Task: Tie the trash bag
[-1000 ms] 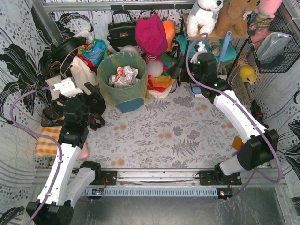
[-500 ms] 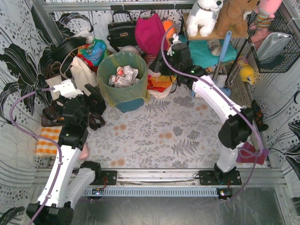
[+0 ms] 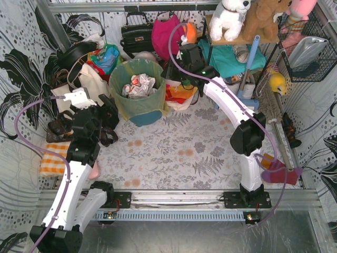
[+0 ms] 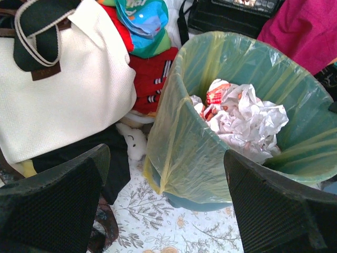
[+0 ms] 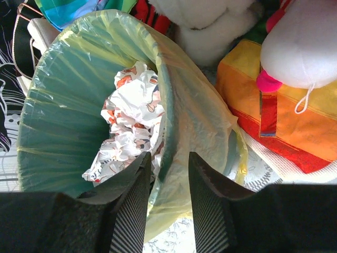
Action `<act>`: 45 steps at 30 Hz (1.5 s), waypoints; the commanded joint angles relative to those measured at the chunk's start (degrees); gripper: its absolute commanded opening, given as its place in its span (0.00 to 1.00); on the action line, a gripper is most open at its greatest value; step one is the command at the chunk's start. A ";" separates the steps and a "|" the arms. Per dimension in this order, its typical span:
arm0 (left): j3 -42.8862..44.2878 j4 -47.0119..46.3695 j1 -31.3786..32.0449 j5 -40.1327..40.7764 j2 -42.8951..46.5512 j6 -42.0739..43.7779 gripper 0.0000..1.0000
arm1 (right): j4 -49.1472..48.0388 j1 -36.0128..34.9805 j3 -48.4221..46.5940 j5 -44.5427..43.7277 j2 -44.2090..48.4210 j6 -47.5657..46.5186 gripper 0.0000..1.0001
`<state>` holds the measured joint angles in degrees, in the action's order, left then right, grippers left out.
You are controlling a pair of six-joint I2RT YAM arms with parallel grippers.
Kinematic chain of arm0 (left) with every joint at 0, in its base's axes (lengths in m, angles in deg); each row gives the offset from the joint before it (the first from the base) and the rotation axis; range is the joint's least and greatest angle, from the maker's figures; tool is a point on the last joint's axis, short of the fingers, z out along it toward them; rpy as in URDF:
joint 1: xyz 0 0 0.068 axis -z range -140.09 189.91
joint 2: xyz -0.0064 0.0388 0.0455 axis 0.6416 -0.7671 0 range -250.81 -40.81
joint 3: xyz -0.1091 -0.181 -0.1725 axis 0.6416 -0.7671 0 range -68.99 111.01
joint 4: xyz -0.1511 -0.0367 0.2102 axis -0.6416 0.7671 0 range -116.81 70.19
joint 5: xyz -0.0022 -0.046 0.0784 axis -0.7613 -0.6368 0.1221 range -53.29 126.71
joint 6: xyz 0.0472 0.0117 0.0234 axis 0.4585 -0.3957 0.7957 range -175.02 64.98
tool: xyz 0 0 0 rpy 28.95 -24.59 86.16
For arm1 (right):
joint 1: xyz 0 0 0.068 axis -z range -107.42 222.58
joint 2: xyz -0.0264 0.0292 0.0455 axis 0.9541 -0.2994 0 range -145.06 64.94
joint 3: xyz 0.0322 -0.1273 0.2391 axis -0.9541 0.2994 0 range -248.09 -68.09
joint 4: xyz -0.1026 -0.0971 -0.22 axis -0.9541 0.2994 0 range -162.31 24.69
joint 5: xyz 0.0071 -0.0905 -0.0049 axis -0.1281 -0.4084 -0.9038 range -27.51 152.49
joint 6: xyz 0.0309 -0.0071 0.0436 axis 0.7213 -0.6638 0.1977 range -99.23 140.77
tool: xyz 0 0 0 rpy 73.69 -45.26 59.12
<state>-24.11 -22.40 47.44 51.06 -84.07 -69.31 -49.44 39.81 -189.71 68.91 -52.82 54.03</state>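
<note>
Trash bag (image 5: 202,124) seen lining teal bin (image 3: 146,117), back of table (image 3: 184,155) (crumpled paper (image 5: 131,118) inside). Right gripper (image 5: 168,158): fingers narrowly apart, bag-covered rim straddled. Left gripper (image 4: 166,153): fingers spread wide, nothing gripped.

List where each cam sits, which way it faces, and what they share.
Top external: above and behind the bases, looking down on the table; left arm, right arm both in shot.
Left wrist: on the left arm, facing the trash bag side-on; left claw wide open at the bottom.
Right wrist: over the bag's right rim, looking down; right claw narrow, straddling the rim.
Shared: all three show the trash bag and the crumpled paper inside.
</note>
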 commanded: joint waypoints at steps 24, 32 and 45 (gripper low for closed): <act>41.96 28.54 0.03 -5.27 -28.15 -1.35 0.99 | 7.71 -0.75 -14.99 -5.46 -7.41 -4.02 0.30; 43.28 28.39 -1.79 -3.10 -33.09 -3.56 0.96 | 8.36 -0.76 -17.46 -7.28 -8.39 -5.24 0.29; 48.50 31.79 -4.98 -6.85 -41.09 -6.28 0.62 | 8.33 -0.87 -19.35 -6.53 -9.87 -5.75 0.24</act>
<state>21.73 10.32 42.98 45.64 -124.86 -75.25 -41.68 39.30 -206.79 62.24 -62.13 49.63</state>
